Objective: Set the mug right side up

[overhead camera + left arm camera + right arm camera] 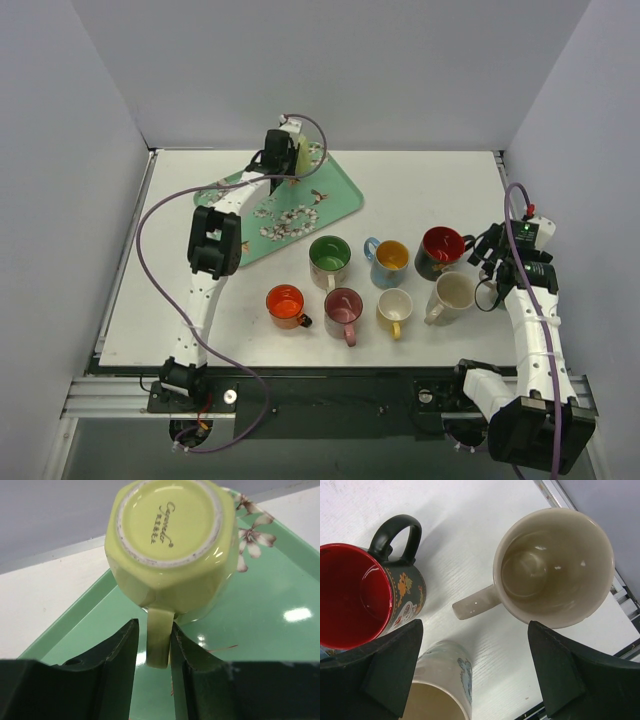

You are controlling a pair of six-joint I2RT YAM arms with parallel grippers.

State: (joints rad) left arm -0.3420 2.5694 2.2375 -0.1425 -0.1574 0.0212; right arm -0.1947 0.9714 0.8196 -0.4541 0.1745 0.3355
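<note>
Left pincer (pixel 155 630) pinching handle of lime-green mug (pixel 170 545), base facing pincer, over floral green tray (pixel 260 620), far-left part of table (pixel 420 190). Right pincer (pixel 475 630) spread above cream mug (pixel 552 565), right edge.

Glossy glazed ceramic on the yellow-green mug (pixel 170 580), smooth and bright with highlights, save for a rough, unglazed whitish ring around its base. Shiny, smooth green tray (pixel 280 630) with sharp reflections. Matt black plastic, faintly grainy, for the fingers (pixel 105 675) of the left gripper (pixel 154 630) and for the right gripper (pixel 475 625). Glazed sheen too on the cream mug (pixel 555 565) and the red-lined black mug (pixel 350 590). Matt white table (pixel 470 540), finely grained. Bare metal rail (pixel 100 397).
</note>
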